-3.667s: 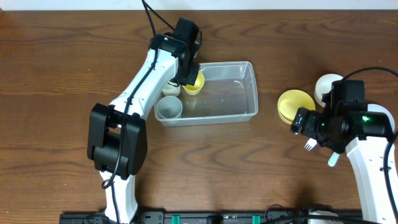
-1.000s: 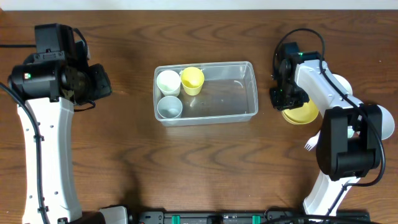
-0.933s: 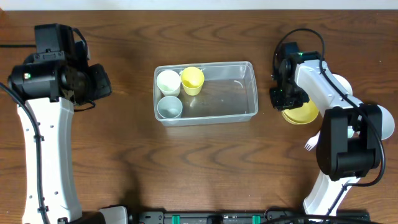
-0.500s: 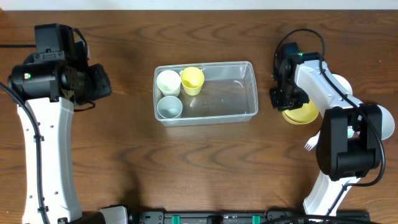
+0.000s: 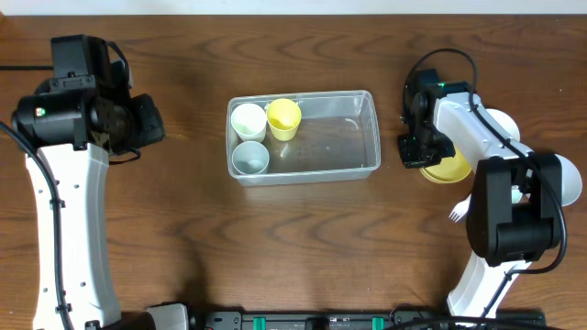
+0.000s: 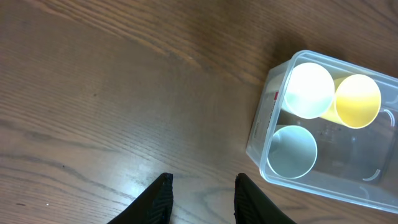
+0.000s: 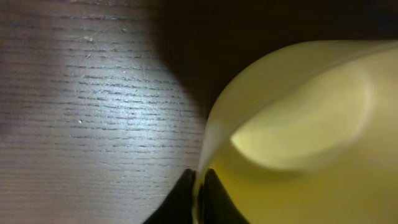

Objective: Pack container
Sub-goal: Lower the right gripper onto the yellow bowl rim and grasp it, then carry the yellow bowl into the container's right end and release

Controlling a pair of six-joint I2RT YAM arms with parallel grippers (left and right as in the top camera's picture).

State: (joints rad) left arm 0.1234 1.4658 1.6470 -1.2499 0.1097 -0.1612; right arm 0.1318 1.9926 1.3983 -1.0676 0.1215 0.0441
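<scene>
The right end effector (image 7: 198, 182) is clenching the rim of the yellow bowl (image 7: 292, 124), likely for lifting it into the container (image 5: 371, 128), which is sitting mid-bench toward the far edge, with cups (image 5: 249, 120) crowding one end and leaving room. The left end effector (image 6: 202, 183) is hovering released and empty near the left edge.

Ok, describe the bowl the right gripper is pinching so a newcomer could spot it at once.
Start at the clear tub mid-table and look just right of it. The yellow bowl sits there, its tub-side rim pinched by the right gripper; its neighbour is a white bowl.
</scene>
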